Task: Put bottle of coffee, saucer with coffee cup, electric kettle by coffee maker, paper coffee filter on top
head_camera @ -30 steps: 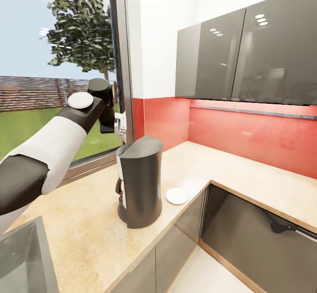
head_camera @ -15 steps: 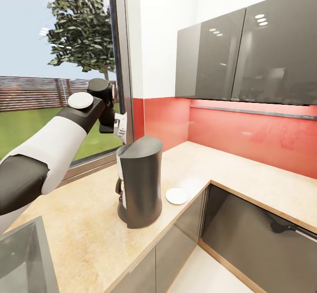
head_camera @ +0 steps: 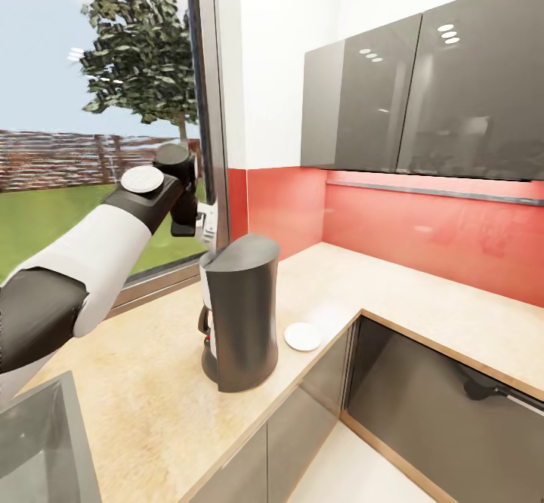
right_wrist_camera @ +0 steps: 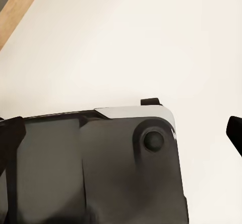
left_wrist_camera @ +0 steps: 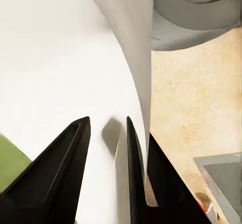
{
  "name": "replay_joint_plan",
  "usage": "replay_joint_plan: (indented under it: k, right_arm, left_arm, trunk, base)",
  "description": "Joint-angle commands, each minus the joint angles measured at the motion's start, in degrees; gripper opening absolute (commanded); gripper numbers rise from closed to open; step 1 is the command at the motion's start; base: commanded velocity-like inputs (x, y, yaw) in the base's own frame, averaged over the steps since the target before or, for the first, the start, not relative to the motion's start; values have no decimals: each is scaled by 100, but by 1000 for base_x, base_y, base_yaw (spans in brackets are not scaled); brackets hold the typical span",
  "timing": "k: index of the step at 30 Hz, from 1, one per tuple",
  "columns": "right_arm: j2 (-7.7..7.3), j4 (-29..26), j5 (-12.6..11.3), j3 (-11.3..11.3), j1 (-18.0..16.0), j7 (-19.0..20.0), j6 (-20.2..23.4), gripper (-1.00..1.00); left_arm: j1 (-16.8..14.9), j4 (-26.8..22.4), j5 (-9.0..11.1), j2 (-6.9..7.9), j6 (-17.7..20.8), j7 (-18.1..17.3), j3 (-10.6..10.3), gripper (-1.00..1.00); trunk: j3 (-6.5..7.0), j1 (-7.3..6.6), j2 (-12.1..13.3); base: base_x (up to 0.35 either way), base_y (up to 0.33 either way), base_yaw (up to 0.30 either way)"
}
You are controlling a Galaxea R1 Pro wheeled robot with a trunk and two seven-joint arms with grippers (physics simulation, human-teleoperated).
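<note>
The tall dark grey coffee maker (head_camera: 240,310) stands on the tan kitchen countertop (head_camera: 151,390), and the white saucer (head_camera: 302,336) lies just to its right, bare. My left gripper (head_camera: 202,225) hovers behind and slightly above the maker's top, shut on the white paper coffee filter (head_camera: 208,220). In the left wrist view the paper coffee filter (left_wrist_camera: 60,57) spreads wide between the black fingers (left_wrist_camera: 65,173), with the coffee maker (left_wrist_camera: 201,27) and countertop (left_wrist_camera: 201,108) beyond it. My right gripper (right_wrist_camera: 121,133) hangs open over pale floor and the robot's dark base.
A sink (head_camera: 38,442) sits at the counter's near left. A window (head_camera: 98,110) with a dark frame lies right behind my left arm. Glossy grey wall cabinets (head_camera: 423,95) hang over the red backsplash (head_camera: 423,231). The counter turns a corner to the right.
My left arm has sunk slightly and drifted a little right, carrying the filter closer to the coffee maker's top. The coffee maker and saucer have not moved.
</note>
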Motion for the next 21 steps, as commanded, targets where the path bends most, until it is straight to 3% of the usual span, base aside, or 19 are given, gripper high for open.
replay_joint_plan:
  k: [1, 13, 21]
  right_arm:
    - [2, 0, -58, -5, 1, -2, -20, 100]
    - [2, 0, -58, -5, 1, -2, -20, 100]
    - [2, 0, -58, -5, 1, -2, -20, 100]
  left_arm:
    - [34, 3, -22, -1, 49, -30, -13, -100]
    - [168, 13, -11, 3, 71, -30, 0, -100]
    - [169, 76, 198, 5, 73, -30, 2, -100]
  trunk:
    - [-2, 2, -4]
    - [-2, 2, -4]
    - [-2, 2, -4]
  base:
    - [0, 0, 0]
    - [0, 0, 0]
    - [0, 0, 0]
